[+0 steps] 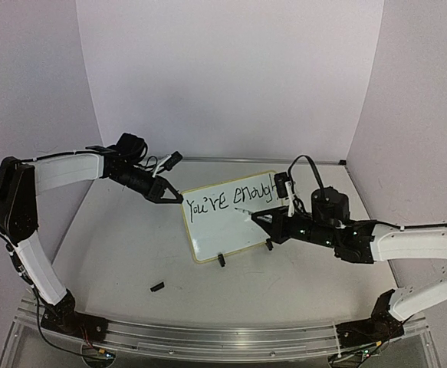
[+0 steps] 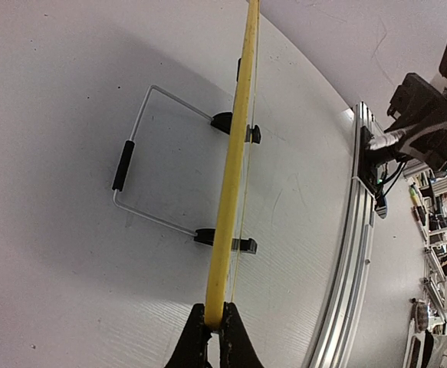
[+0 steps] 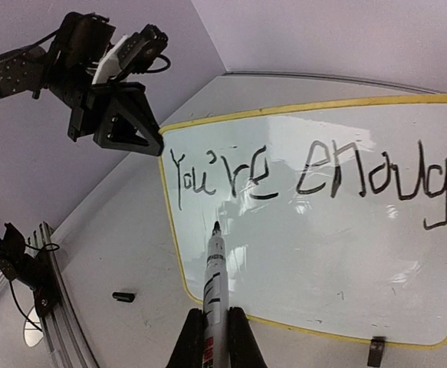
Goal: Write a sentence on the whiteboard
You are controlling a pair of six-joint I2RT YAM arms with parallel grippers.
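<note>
Whiteboard point(image 1: 223, 230) is standing propped up around the middle of the bench point(image 1: 116, 245), on its two black clip feet point(image 1: 221, 261) with a wire stand point(image 2: 142, 165) behind it. The sentence point(image 3: 315, 172) only reads "You're enough" so far, one line across the top, and everything under it is blank. So I'd say we're at the start of a second line. The left end effector point(image 2: 214, 313) is clamped tight on the board's yellow rim at the upper left corner, basically acting as a brace so the board doesn't tip or slide. The right end effector point(image 3: 215, 316) is closed around a black marker point(image 3: 214, 268), tip pointing at the board just under the "You're". Honestly can't tell if the tip is touching the surface or sitting a hair off it. There's a small black piece point(image 1: 156, 287) lying on the bench in front of the board, well apart from everything, probably the marker's cap. Next move, as I read it: press the tip in lightly and stroke out the next word, moving rightward. It needs gentle pressure, since the board is only on little feet, plus the left grip holding firm.
</note>
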